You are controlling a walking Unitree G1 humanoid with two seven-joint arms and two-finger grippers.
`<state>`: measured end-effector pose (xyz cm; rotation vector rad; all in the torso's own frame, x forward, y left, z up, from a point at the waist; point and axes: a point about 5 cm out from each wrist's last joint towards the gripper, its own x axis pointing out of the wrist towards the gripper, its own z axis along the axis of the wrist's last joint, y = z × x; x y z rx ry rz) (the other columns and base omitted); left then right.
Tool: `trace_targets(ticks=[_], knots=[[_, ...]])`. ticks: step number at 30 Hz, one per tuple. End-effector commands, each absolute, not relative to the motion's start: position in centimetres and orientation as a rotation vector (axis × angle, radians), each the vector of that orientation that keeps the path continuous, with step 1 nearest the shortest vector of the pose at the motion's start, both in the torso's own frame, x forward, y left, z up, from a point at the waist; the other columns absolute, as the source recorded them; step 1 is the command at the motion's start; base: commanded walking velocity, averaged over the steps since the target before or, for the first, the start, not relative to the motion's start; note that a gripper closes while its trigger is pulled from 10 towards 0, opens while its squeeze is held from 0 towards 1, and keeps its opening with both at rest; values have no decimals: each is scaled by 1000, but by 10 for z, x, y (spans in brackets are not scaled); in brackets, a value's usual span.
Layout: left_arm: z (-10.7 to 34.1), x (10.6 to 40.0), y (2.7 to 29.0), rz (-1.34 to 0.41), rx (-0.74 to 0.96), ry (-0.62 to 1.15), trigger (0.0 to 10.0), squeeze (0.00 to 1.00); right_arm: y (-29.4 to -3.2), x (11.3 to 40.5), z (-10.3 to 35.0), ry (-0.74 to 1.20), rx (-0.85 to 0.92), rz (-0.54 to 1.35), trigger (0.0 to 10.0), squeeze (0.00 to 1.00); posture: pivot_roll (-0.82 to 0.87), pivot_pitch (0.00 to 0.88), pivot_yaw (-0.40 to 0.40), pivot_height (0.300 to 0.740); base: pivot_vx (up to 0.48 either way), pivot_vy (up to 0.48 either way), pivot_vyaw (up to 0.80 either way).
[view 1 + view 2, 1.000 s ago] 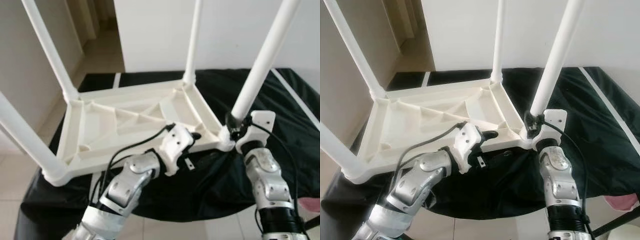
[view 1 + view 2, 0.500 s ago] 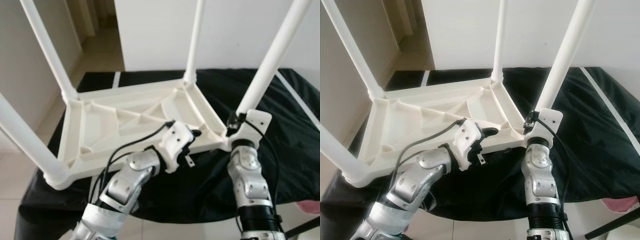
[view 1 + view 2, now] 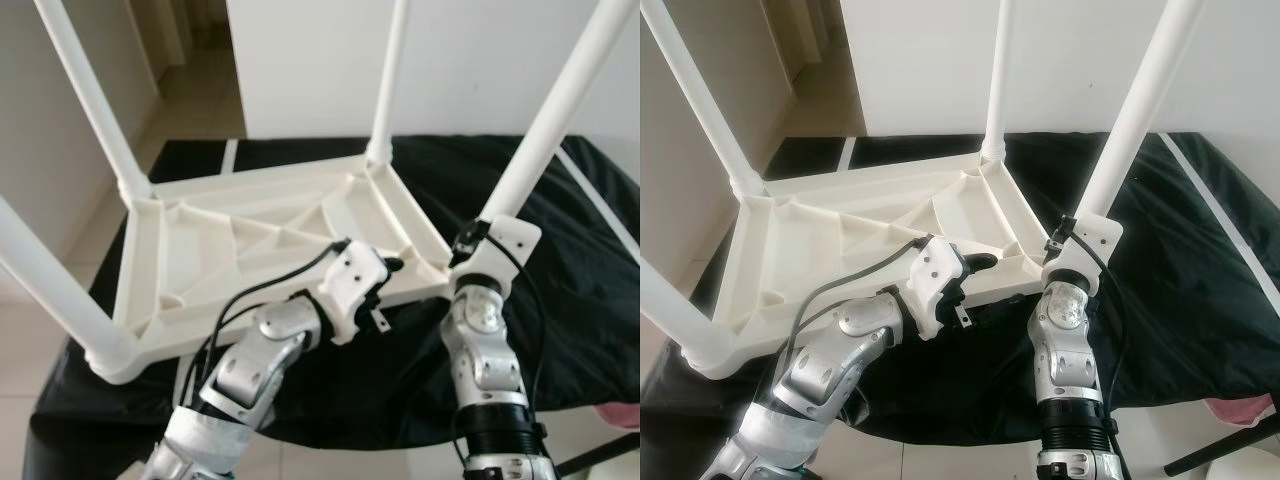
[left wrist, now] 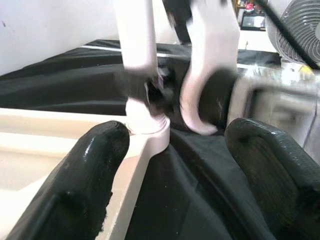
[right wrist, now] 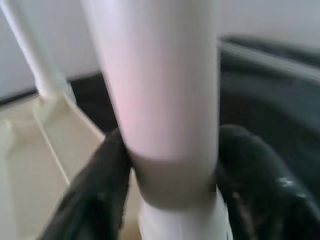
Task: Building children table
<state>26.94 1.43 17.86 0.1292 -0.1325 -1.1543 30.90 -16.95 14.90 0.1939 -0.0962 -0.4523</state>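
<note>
Right pincer (image 5: pixel 170 185) pinching near table leg (image 3: pixel 555 110) at its socket for seating; left pincer (image 4: pixel 170 170), spread, bracing upturned tabletop (image 3: pixel 250 240) rim.

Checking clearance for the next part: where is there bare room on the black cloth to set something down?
Bare black cloth lies open to the robot's right of the upturned table top, and in a strip behind it toward the wall. It is crowded at the near right corner, where the right gripper clamps the leg and the left gripper sits at the table's edge.

White plastic table (image 3: pixel 250 240) lies upside down before me on black cloth; four legs (image 3: pixel 555 110) point upward.
</note>
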Motion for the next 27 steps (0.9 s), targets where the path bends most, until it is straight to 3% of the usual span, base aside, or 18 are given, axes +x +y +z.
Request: trace_targets(ticks=[1, 8, 9, 27], knots=[[182, 268, 14, -1180, 128, -143, 10000, 0, -174, 308, 151, -135, 193, -442, 10000, 1000, -53, 22, 9, 740, 0, 0, 0], [183, 267, 13, -1189, 127, -143, 10000, 0, -181, 311, 164, -224, 156, -310, 10000, 1000, -55, 20, 14, 740, 0, 0, 0], [183, 267, 12, -1193, 127, -144, 10000, 0, -185, 311, 165, -233, 148, -277, 10000, 0, -56, 18, 16, 740, 0, 0, 0], [186, 267, 4, -1230, 160, -163, 10000, 0, -217, 328, 156, -109, -42, 177, 10000, 0, -70, 7, 29, 740, 0, 0, 0]])
